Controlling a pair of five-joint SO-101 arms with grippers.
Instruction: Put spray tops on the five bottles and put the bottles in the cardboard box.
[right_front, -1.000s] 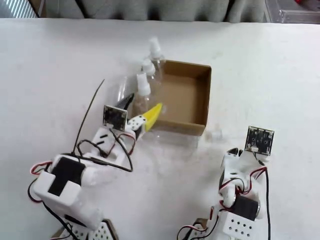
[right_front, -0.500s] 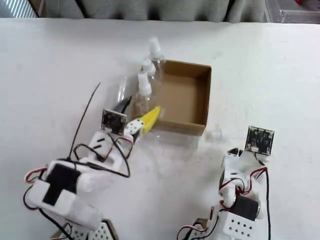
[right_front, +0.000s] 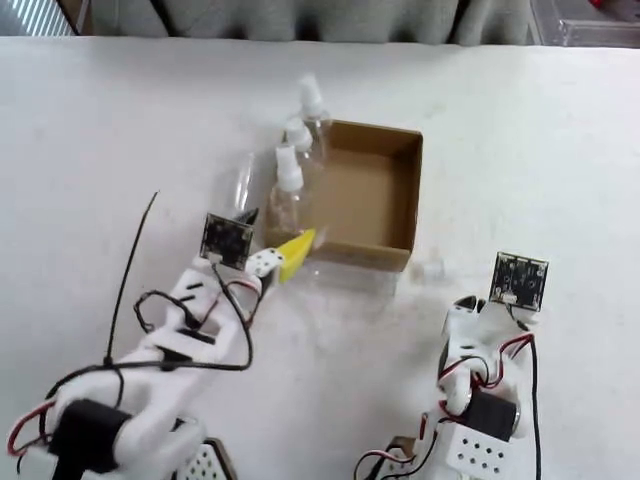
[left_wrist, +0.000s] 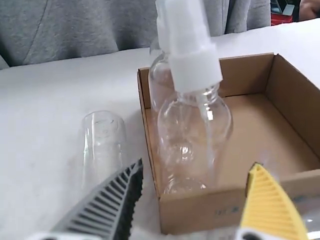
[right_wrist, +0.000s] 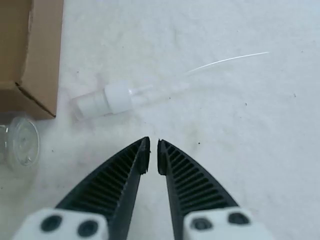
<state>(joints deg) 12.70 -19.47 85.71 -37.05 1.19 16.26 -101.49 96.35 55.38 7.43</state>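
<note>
The cardboard box (right_front: 385, 150) stands open at mid-table. Three clear bottles with white spray tops (right_front: 287, 167) stand in a row along its left wall; the nearest bottle (left_wrist: 195, 130) is inside the box. A bare clear bottle (right_front: 240, 185) (left_wrist: 102, 145) lies on the table left of the box. Another bare bottle (right_wrist: 22, 145) lies by the box's front corner, near a loose spray top (right_wrist: 107, 97) (right_front: 430, 268) with its tube. My left gripper (right_front: 270, 238) (left_wrist: 196, 167) is open, just in front of the nearest capped bottle. My right gripper (right_wrist: 152, 155) is shut on nothing, short of the loose top.
The box's front wall (left_wrist: 220, 212) stands between my left fingers and the bottles. The box floor (right_front: 370, 205) to the right of the bottles is bare. White table (right_front: 520, 150) stretches to the right and far left. A black cable (right_front: 130, 270) loops off the left arm.
My left arm has drawn back toward the front of the table, and its open gripper has slid away from the nearest capped bottle. The right arm has kept still.
</note>
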